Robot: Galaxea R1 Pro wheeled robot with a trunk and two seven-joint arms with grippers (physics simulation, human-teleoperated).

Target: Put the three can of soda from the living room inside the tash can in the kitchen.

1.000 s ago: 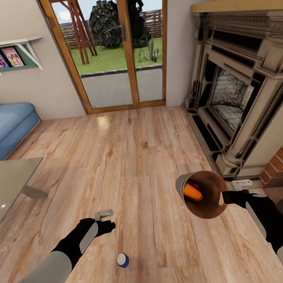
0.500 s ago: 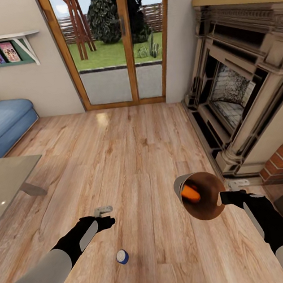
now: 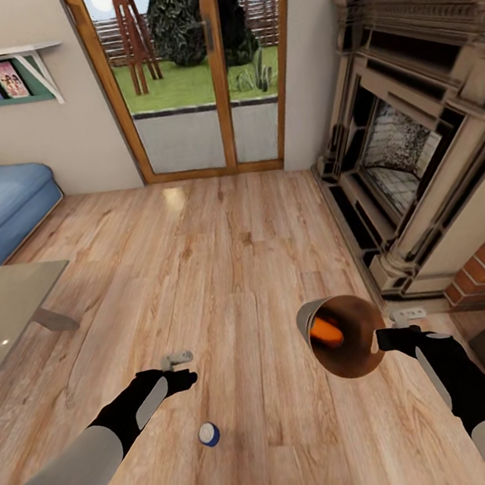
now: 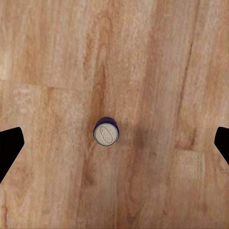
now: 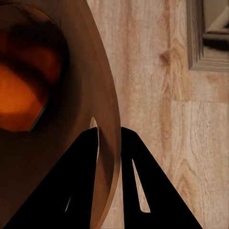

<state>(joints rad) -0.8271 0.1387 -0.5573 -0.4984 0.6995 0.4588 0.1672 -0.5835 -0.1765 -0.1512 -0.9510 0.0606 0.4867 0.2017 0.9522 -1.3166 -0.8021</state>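
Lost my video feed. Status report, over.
Left gripper open above the blue can upright on the floor. Right gripper shut on the trash can rim, orange can inside. Nothing in the way.

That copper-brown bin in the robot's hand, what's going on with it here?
The right gripper is clamped on the rim of the small round copper-brown bin, holding it tipped above the light wood plank floor, with an orange soda can inside. The left gripper hangs open above a dark blue soda can with a silvery top standing upright on the floor, jaws wide apart.
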